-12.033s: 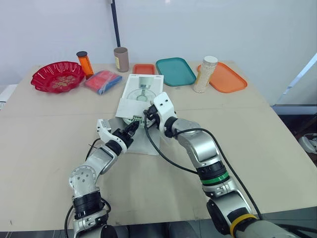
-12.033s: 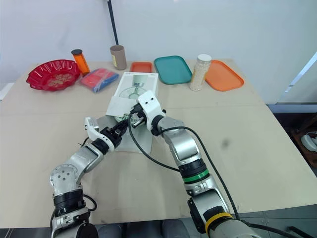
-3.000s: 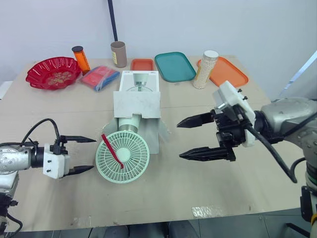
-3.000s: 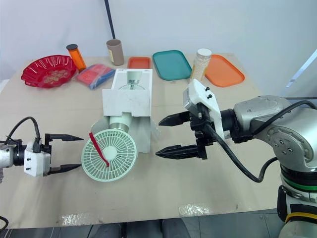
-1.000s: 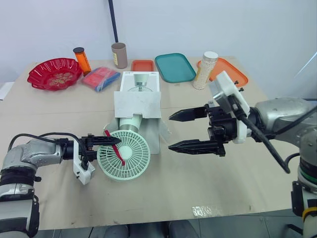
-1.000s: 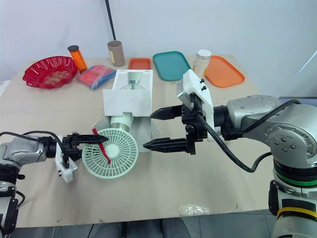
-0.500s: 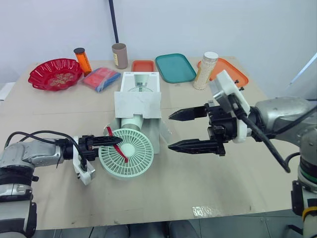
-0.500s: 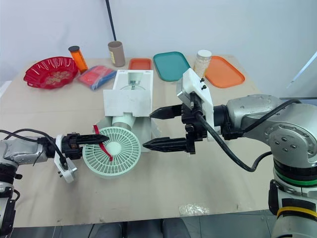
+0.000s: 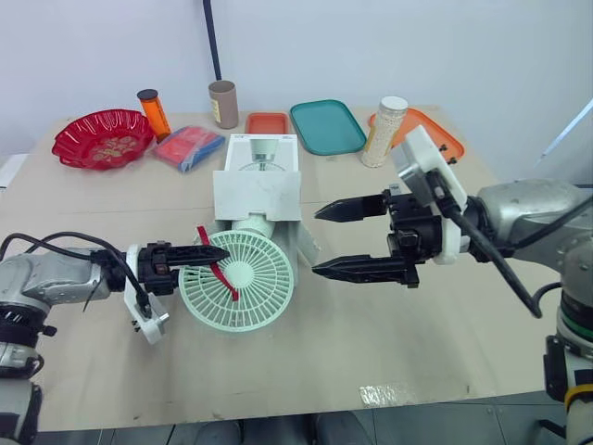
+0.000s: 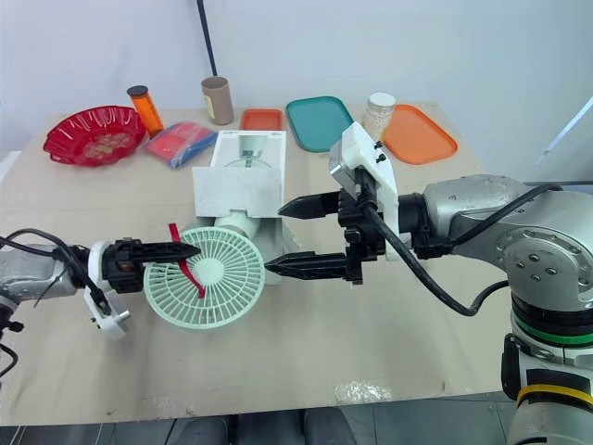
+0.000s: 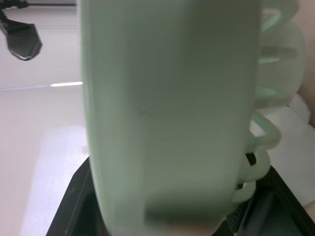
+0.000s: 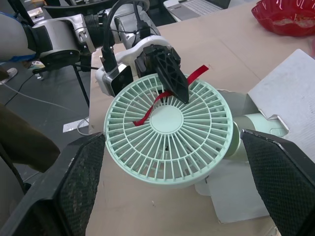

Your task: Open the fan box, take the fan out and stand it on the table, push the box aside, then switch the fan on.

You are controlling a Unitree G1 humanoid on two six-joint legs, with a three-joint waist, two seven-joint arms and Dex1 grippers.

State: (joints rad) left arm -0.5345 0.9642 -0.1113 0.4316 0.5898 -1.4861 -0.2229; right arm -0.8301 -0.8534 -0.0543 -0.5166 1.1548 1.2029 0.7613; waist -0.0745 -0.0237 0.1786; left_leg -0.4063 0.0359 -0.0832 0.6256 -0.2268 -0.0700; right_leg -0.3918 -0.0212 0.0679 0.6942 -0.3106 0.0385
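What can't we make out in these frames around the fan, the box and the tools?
1. Fan base and switch: in the eye views, hidden by its own head and the fan box flap.
2. Left tool, far finger: in the eye views, behind the fan head.
3. Left wrist view: the fan rim is close to the lens and blurred, hiding whatever lies beyond.
4. Print on the box: too small in the eye views.

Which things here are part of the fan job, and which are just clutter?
Job: fan, box, left gripper shut on the fan's rim, right gripper open.

Lying about: red bowl, orange bottle, cup, packet, small orange tray, teal tray, jar, large orange tray.
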